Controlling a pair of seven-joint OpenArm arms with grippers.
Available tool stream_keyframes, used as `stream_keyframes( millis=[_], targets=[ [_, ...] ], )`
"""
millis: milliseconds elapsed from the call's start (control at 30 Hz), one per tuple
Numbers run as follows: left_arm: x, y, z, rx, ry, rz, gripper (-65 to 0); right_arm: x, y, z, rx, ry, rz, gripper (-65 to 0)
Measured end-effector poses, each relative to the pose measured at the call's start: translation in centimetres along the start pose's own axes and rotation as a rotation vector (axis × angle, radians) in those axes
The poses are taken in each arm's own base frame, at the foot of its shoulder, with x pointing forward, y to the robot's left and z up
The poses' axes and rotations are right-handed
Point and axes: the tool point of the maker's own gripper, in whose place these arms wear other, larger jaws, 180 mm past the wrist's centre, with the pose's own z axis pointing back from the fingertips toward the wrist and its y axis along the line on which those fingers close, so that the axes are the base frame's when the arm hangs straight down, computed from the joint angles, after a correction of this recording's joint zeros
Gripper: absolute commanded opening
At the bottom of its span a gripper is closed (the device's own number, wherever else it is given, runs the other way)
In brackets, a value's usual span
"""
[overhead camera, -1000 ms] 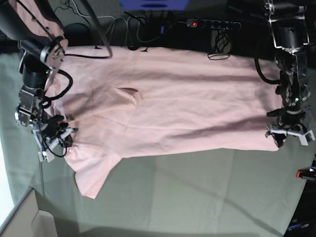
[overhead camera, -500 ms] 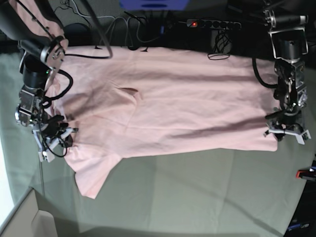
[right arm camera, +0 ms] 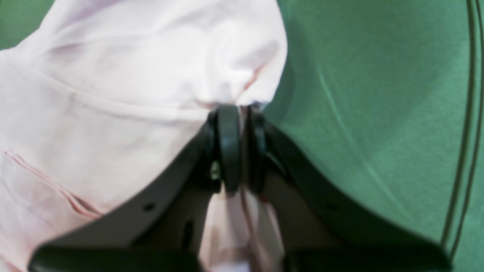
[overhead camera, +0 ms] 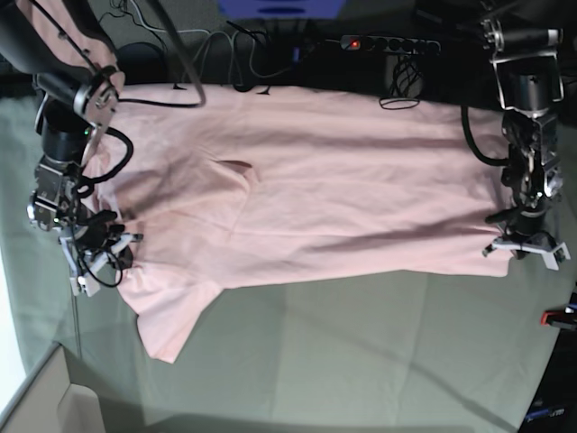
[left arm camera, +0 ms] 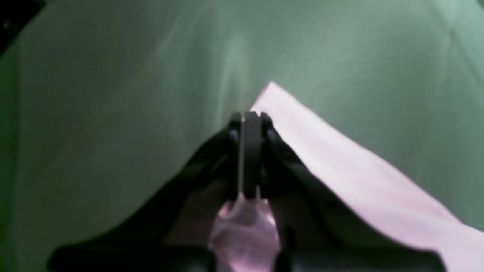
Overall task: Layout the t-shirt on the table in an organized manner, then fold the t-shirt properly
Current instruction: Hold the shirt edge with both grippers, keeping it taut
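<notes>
**A:** Base view has the t-shirt (overhead camera: 306, 203) spread flat across the bench (overhead camera: 361, 361), running from nine o'clock to three o'clock, one sleeve poking out toward seven. So I'd judge the layout as mostly done and no fold started.

**B:** And the hands?

**A:** The left hand (overhead camera: 526, 250), at three o'clock, is closed tight on the hem corner; its wrist view shows pink cloth pinched between the shut jaws. The right hand (overhead camera: 95, 245), at nine o'clock, is closed on a bunch of fabric near the shoulder, cloth trailing below the pads.

**B:** What remains?

**A:** A small pucker (overhead camera: 236, 168) sits near ten o'clock of the shirt's middle; it looks worth smoothing. Then every fold is left.

**B:** Anything in the way?

**A:** A power strip (overhead camera: 389, 43) and loose cables (overhead camera: 243, 59) lie just beyond the shirt's far edge at twelve o'clock. A red clamp (overhead camera: 557, 317) sits at four o'clock, near the left hand.
</notes>
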Motion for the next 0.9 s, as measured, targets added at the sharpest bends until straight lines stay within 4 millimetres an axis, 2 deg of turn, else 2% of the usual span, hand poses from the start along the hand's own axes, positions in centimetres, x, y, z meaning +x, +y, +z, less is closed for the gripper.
stream_keyframes(
  millis=[200, 400, 467, 600, 667, 767, 900],
  targets=[
    [0.0, 0.1, 1.4, -0.016, -0.020, -0.029, -65.0, -0.1, -0.2, 0.7, -0.025, -0.001, 0.037, -62.0],
    [-0.1, 0.1, 1.6, -0.016, -0.019, -0.031, -62.4, -0.2, 0.2, 0.7, -0.025, -0.001, 0.048, -61.9],
    [0.0, 0.1, 1.5, -0.015, -0.022, -0.031, -55.9, -0.2, 0.2, 0.7, -0.025, -0.001, 0.047, -61.9],
    [0.1, 0.3, 1.5, -0.010, -0.022, -0.030, -31.6, -0.2, 0.3, 0.7, -0.024, -0.001, 0.049, -61.9],
    [0.2, 0.4, 1.5, -0.009, -0.024, -0.035, -22.5, -0.2, 0.3, 0.7, -0.024, 0.000, 0.049, -61.9],
    [0.0, 0.4, 1.5, -0.007, -0.021, -0.034, -17.0, -0.2, 0.3, 0.7, -0.024, 0.000, 0.049, -61.8],
    [-0.9, 1.2, -0.1, 0.025, 0.023, -0.003, -16.9, -0.2, 0.4, 0.7, -0.023, -0.002, 0.049, -61.8]
  ],
)
